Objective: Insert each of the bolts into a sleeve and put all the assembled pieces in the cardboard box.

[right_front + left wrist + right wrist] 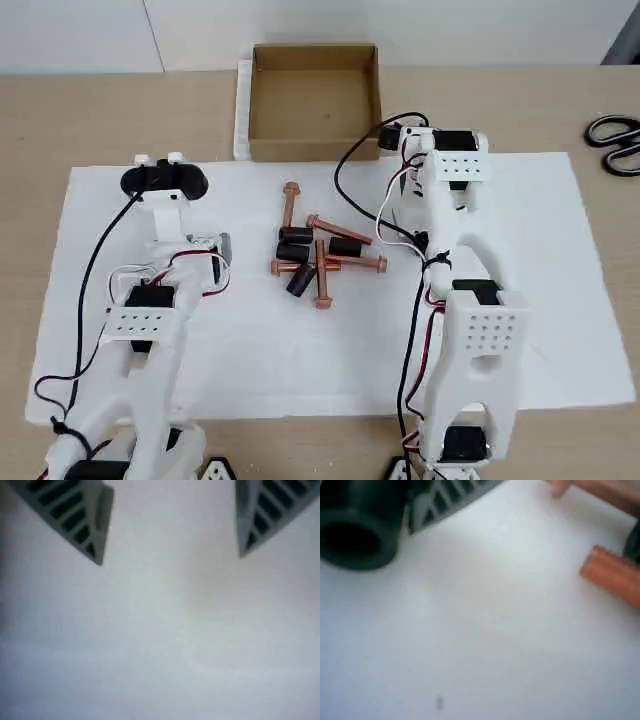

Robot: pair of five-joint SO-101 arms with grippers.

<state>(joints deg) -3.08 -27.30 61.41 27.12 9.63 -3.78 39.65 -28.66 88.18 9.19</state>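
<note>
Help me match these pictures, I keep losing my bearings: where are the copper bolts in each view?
High view: the copper bolts lie heaped with black sleeves mid white sheet, between the arms.
Left wrist view: bare white sheet under the left gripper.
Right wrist view: one of the copper bolts, its end close up, on the white sheet.
Shared landmark: the white sheet.

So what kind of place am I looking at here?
Most likely a robotics lab or hobby workbench: two small robot arms sit on a wooden table, with copper bolts and black sleeves on a white sheet, plus a cardboard box and scissors.
</note>
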